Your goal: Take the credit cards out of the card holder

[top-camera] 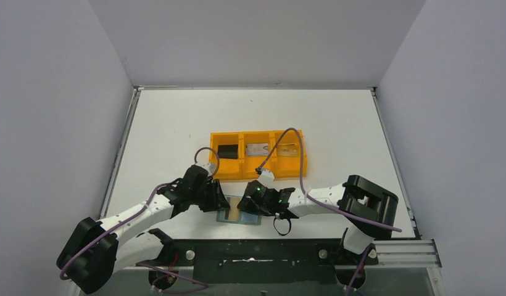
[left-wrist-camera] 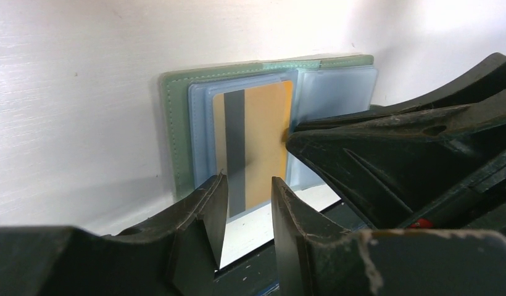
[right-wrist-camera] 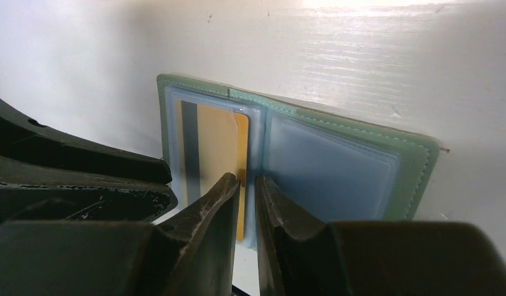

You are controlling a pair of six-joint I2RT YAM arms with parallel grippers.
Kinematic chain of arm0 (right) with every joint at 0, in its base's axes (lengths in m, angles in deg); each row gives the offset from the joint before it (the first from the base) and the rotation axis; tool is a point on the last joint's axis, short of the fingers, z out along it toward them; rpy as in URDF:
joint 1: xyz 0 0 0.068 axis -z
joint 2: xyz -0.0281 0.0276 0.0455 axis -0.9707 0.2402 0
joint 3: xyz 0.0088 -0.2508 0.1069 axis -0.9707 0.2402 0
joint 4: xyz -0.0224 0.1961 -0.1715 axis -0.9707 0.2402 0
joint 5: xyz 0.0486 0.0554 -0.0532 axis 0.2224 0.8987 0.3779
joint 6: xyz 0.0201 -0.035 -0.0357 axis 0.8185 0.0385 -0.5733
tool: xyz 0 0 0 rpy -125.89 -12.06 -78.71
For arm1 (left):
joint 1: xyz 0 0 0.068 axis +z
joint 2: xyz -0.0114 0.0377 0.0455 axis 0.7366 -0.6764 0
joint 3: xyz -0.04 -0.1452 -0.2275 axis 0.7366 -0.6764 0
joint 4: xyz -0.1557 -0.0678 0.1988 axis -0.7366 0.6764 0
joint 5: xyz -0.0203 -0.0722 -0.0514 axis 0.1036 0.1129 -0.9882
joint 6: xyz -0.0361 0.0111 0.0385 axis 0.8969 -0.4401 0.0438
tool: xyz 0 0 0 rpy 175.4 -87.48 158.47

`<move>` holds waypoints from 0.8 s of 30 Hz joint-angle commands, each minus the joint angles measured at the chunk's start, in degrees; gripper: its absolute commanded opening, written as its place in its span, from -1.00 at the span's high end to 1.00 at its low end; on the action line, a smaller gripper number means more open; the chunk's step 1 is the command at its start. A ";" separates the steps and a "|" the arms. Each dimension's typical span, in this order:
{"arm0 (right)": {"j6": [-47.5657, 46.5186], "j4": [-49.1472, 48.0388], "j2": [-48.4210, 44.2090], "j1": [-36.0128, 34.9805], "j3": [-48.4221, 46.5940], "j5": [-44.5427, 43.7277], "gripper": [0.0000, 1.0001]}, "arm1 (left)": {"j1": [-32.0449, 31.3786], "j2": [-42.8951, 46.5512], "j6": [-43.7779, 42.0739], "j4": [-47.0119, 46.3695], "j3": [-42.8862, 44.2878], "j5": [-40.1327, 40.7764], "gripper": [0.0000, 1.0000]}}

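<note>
Tan striped card point(left-wrist-camera: 257, 142) in open green card holder point(left-wrist-camera: 176, 123); left gripper point(left-wrist-camera: 249, 185), right gripper point(right-wrist-camera: 246, 182) slightly parted, apparently empty.

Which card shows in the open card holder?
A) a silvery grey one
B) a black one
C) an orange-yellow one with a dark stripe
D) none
C: the left wrist view shows an orange-yellow card with a dark stripe among the pale blue pockets of the open card holder.

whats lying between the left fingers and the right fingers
The tan card with a dark stripe, in the open card holder, clearest in the left wrist view.
</note>
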 commanded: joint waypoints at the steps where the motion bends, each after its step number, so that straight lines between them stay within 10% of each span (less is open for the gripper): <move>1: -0.86 -3.92 0.66 0.31 -1.44 1.31 0.64 | -0.44 0.51 -0.44 -3.34 -0.90 0.12 0.37; 24: -0.76 -12.51 -2.74 3.24 5.44 6.09 1.00 | -1.02 -2.09 2.16 -2.78 -2.72 5.04 0.54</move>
